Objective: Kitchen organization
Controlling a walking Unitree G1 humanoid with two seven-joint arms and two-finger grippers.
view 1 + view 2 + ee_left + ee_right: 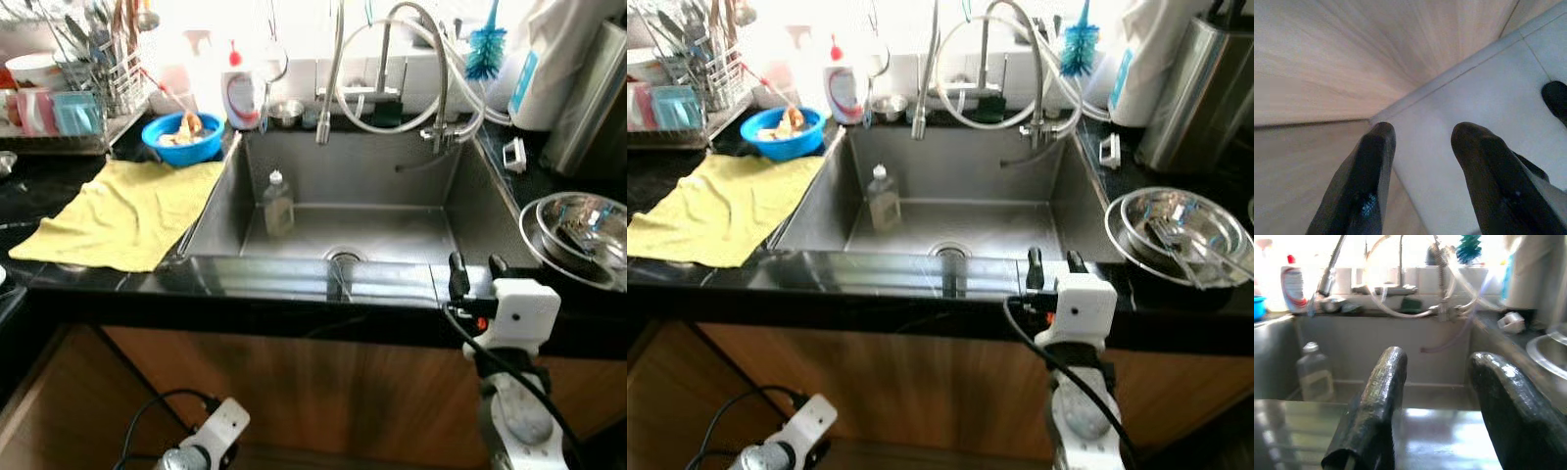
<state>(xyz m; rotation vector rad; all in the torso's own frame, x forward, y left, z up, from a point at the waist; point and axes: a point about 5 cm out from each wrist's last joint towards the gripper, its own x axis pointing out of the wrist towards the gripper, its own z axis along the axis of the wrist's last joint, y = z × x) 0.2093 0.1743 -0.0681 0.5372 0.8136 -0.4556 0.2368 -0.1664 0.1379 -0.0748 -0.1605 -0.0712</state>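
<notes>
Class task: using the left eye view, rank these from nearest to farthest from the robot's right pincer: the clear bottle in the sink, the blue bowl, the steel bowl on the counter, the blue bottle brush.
From the right pincer, at the sink's front edge:
1. Steel bowl, on the counter to its right.
2. Clear bottle, standing inside the sink, to its left.
3. Blue bottle brush, at the back behind the taps.
4. Blue bowl, on the counter at the sink's far left corner.

The worktop (59, 284) is glossy black. On its left lies a pale yellow cloth (122, 211), and beyond that sits a bright blue bowl (183, 139). The sink (343, 196) is dull grey steel; a clear, faintly yellowish bottle (277, 203) stands in it. A white bottle (241, 90) with a red cap and red markings stands at the far edge. At far right a teal brush (486, 47) hangs. A shiny silver bowl (578, 235) rests on the right. The cabinet front (323, 392) is brown wood grain. The right pincer (477, 266) has black fingers on a white body.
</notes>
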